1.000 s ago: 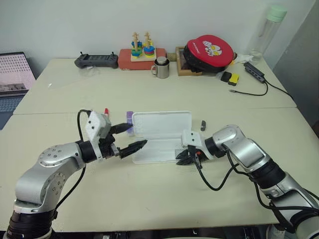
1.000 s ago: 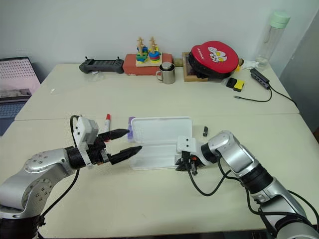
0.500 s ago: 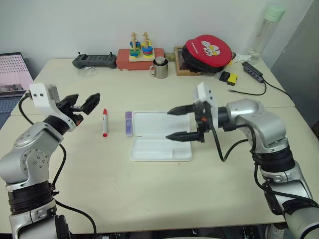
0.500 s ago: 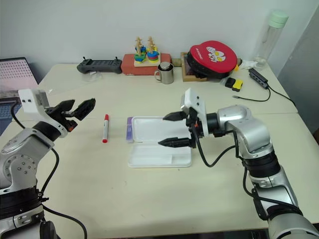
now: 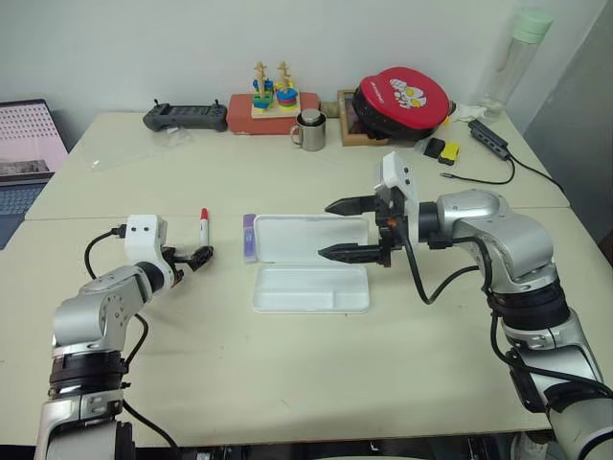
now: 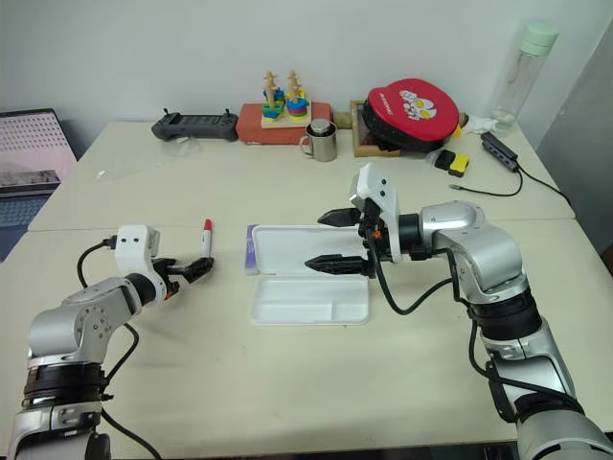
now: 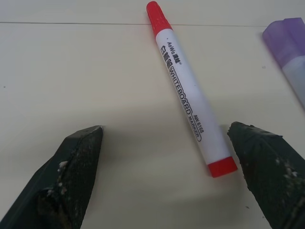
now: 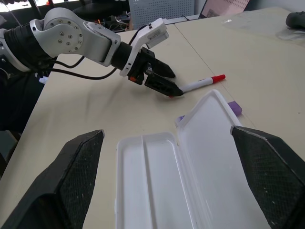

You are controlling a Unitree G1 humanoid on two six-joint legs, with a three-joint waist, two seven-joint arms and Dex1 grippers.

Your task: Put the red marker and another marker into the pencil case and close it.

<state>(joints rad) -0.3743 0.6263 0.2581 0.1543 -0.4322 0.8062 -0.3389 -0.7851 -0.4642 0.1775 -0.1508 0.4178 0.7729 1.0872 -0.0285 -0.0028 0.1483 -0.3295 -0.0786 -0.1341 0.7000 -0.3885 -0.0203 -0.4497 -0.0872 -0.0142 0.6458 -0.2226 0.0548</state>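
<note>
Cream table (image 5: 287, 383). White pencil case (image 5: 311, 264) lying open at centre. Right pincer (image 5: 337, 228) spread wide above it, empty. Left pincer (image 5: 198, 257) released around red marker (image 7: 188, 93). Purple marker (image 5: 249, 237) touching the case's left edge.

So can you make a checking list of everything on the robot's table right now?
Surface: cream table, two tops joined.
Job's things: pencil case open, nothing inside; red marker and purple marker lie on the table left of it.
Clutter: controller, stacking toy, metal mug, red pouch, bottle.
Grippers: left gripper open, low by the red marker; right gripper open above the case.
Cables: black cable.
Surroundings: laptop, white wall.
</note>
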